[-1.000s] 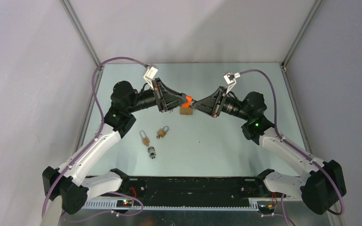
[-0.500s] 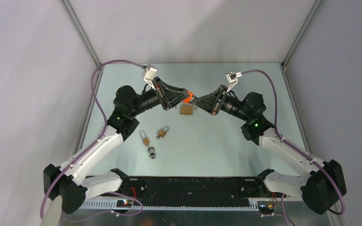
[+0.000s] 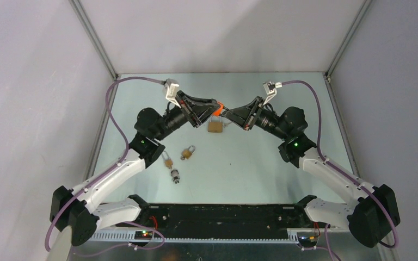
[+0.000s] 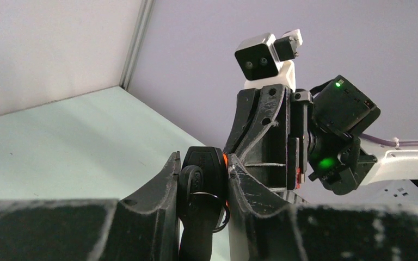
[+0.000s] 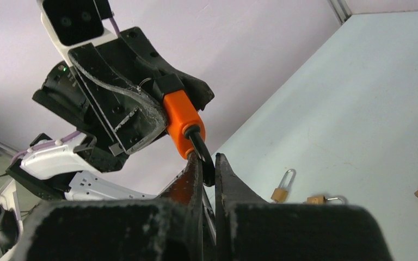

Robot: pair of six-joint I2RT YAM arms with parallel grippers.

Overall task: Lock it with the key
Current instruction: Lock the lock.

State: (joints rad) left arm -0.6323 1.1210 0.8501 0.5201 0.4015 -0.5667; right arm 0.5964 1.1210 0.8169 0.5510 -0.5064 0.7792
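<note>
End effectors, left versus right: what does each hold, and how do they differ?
The left end effector has its jaws apart around a chunky black key head. The right end effector is pinched nearly shut on the thin black shackle of the orange padlock. The left reaches in from the left, the right from the right. Both are black, two-fingered, meeting tip to tip.

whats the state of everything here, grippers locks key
left gripper, shut on black key
right gripper, shut on black shackle
orange padlock, held off the table between both grippers; locked or not, unclear
two brass padlocks, lying on table, untouched
silver cylinder, lying on table
third, larger brass padlock, on table below the grippers
</note>
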